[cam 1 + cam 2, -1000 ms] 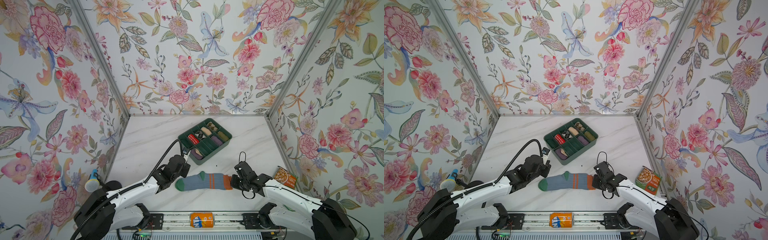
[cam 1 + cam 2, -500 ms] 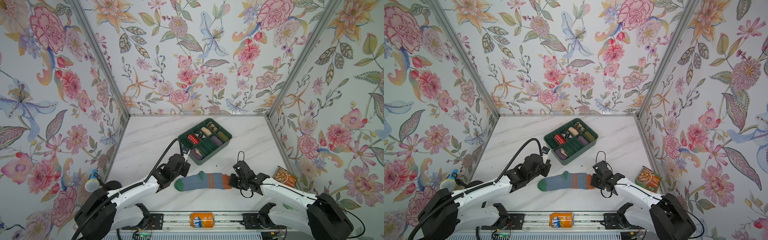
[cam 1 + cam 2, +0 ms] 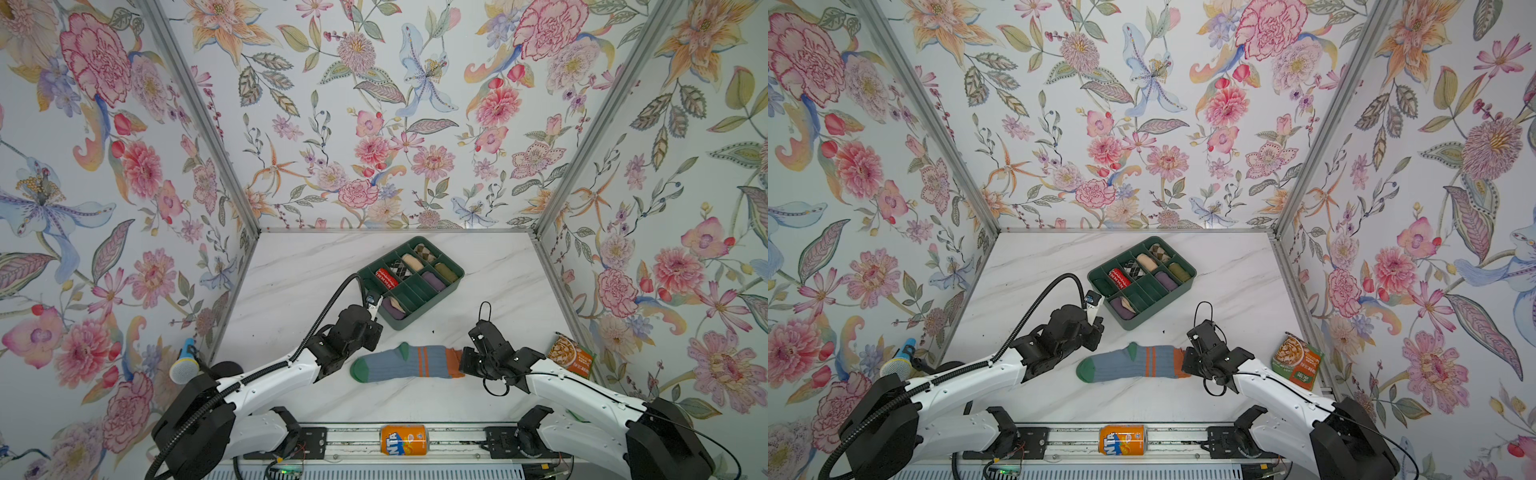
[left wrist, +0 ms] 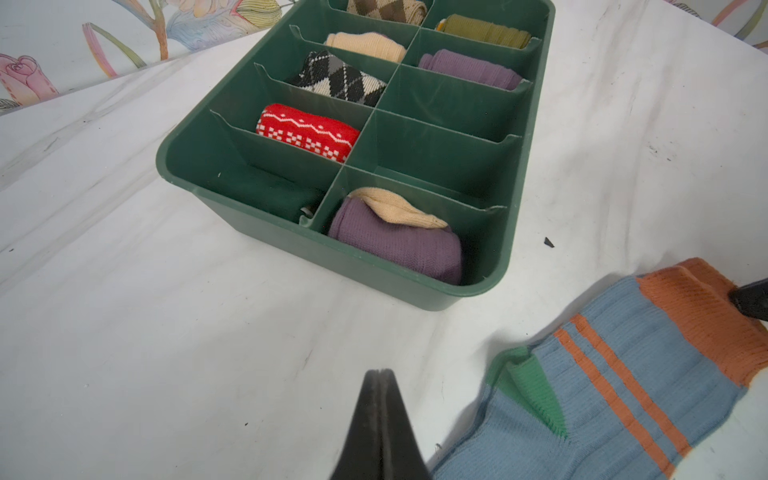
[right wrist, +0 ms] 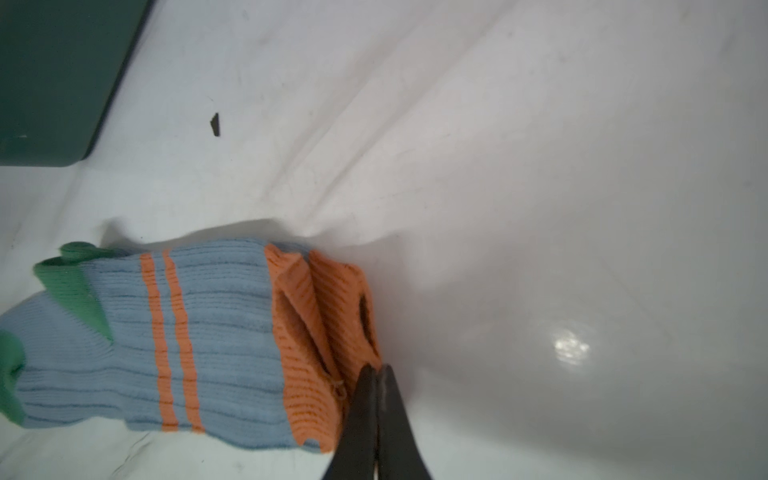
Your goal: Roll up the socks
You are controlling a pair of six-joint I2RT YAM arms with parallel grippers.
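The socks (image 3: 407, 363) (image 3: 1133, 365) lie flat and stacked on the white table, green toe to the left, orange cuff to the right. My right gripper (image 5: 376, 366) (image 3: 463, 365) is shut, its tips touching the cuff's edge (image 5: 353, 316); no fabric shows between the fingers. The cuff is bunched and slightly raised there. My left gripper (image 4: 379, 371) (image 3: 361, 332) is shut and empty, low over the bare table just beside the green heel (image 4: 536, 390) of the socks (image 4: 623, 395).
A green divided tray (image 3: 415, 320) (image 4: 374, 270) with several rolled socks stands just behind both grippers. An orange soda can (image 3: 404, 439) lies on the front rail. A food packet (image 3: 571, 355) sits at the right wall, a microphone (image 3: 185, 365) at the left.
My right gripper's jaws have closed at the orange cuff, and the socks lie in about the same place as before. The left gripper has stayed shut and nearly still.
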